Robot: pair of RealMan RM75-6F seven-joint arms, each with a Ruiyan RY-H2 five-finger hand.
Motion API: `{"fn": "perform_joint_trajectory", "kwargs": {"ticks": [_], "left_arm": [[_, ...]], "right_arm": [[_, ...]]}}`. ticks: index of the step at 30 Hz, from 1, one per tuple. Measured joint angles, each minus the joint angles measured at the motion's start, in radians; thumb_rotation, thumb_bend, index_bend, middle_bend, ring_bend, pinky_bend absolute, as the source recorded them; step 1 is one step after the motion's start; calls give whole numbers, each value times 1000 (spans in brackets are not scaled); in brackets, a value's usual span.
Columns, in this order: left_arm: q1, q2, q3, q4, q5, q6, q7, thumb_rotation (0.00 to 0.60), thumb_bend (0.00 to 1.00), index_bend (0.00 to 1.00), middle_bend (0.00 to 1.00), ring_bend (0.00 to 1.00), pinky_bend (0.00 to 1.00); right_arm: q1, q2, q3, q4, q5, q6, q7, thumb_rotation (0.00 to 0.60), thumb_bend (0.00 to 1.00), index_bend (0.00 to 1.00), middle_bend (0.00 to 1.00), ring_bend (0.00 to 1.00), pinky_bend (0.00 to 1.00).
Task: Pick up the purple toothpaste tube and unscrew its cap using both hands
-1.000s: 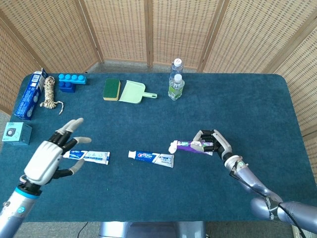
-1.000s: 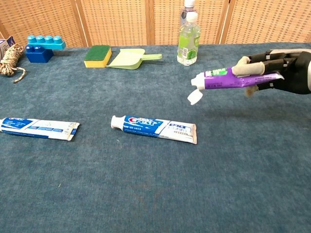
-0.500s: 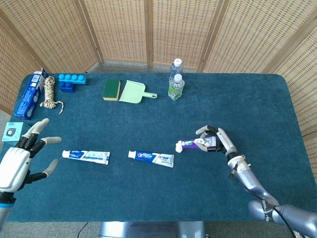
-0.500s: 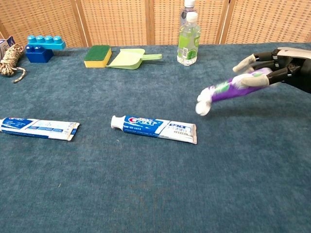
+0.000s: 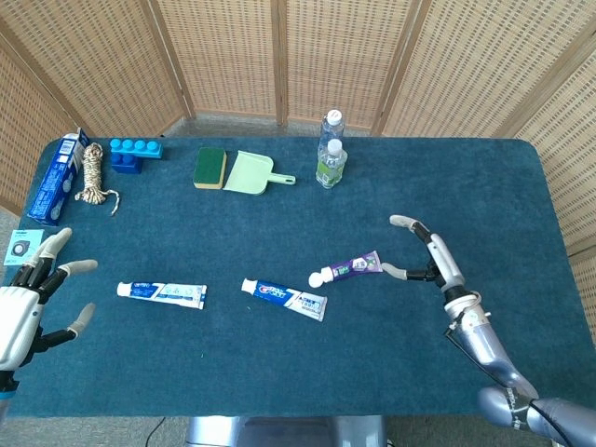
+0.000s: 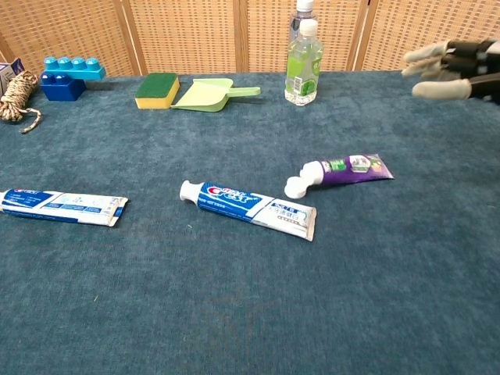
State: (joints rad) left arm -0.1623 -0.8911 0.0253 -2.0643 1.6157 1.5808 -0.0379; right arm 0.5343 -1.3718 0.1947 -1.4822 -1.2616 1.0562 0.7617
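The purple toothpaste tube (image 5: 352, 268) (image 6: 348, 168) lies flat on the blue table, its white cap (image 6: 297, 187) pointing left and almost touching the tail of a blue Crest tube (image 5: 285, 296) (image 6: 247, 208). My right hand (image 5: 428, 255) (image 6: 453, 70) hovers to the right of the purple tube with its fingers spread, holding nothing. My left hand (image 5: 26, 303) is open at the table's left front edge, far from the purple tube; the chest view does not show it.
A second blue tube (image 5: 162, 293) (image 6: 61, 206) lies at the left. Along the back stand two bottles (image 5: 331, 160) (image 6: 303, 66), a green dustpan (image 5: 251, 173), a sponge (image 5: 210, 167), blue bricks (image 5: 136, 153), a rope bundle (image 5: 91, 175) and a blue box (image 5: 56, 177).
My right hand has let go of the purple tube, which dropped onto the table beside the Crest tube. The right hand opened and drew back right. My left hand pulled back to the left front edge.
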Motion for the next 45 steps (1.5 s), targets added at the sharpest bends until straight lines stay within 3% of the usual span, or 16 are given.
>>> {"fn": "perform_joint_trajectory", "kwargs": {"ticks": [5, 9, 20, 28, 37, 45], "left_arm": [[32, -23, 8, 21, -1, 18, 69, 600, 330, 254, 52, 0, 65], [65, -44, 10, 38, -15, 38, 142, 600, 330, 245, 69, 0, 47], [129, -83, 25, 71, -50, 54, 271, 600, 329, 218, 55, 0, 25], [160, -138, 49, 114, -66, 25, 296, 600, 328, 205, 54, 0, 9], [187, -151, 58, 129, -46, 45, 300, 600, 329, 207, 63, 0, 0], [208, -160, 53, 123, 2, 79, 307, 600, 328, 206, 72, 0, 0]], "right_arm": [[-39, 21, -7, -48, -46, 92, -114, 520, 159, 208, 214, 52, 101], [-72, 42, -22, -80, -63, 143, -232, 558, 157, 218, 216, 54, 100], [-191, 102, -92, -125, -120, 308, -574, 579, 156, 268, 223, 54, 101], [-274, 142, -144, -190, -161, 404, -821, 597, 154, 292, 225, 53, 101], [-351, 180, -177, -285, -202, 484, -916, 598, 157, 304, 229, 57, 101], [-373, 197, -176, -307, -224, 494, -909, 600, 154, 305, 229, 57, 105]]}}
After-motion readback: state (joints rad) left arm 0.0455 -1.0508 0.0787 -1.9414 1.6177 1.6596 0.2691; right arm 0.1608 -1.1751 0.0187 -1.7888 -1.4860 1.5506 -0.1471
